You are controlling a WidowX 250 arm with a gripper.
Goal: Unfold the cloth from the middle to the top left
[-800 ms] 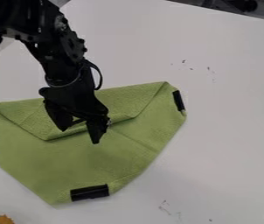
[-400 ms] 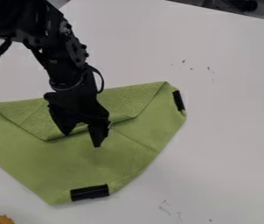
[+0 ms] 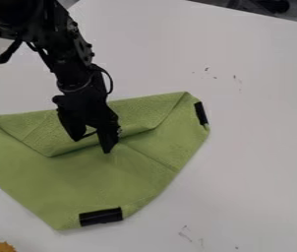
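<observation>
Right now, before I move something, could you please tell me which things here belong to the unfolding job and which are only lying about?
Belong to the job:
- green cloth, its top part folded over
- gripper, over the cloth
- black tape on the cloth's edges

Only lying about:
- orange thing, bottom left corner
- small dark specks on the table

The cloth [image 3: 99, 177] below the jaws looks leaf green to me, with a fine pebbly pattern on the flap [image 3: 43, 138] left of them. The gripper [image 3: 93, 144] and arm [image 3: 66, 56] are black, like the strips [image 3: 101, 216] left, right and below the jaws. The table [image 3: 256, 128] is pale grey, with dark specks [image 3: 207, 69] up and right of them; something orange [image 3: 3, 247] shows far below left.
</observation>
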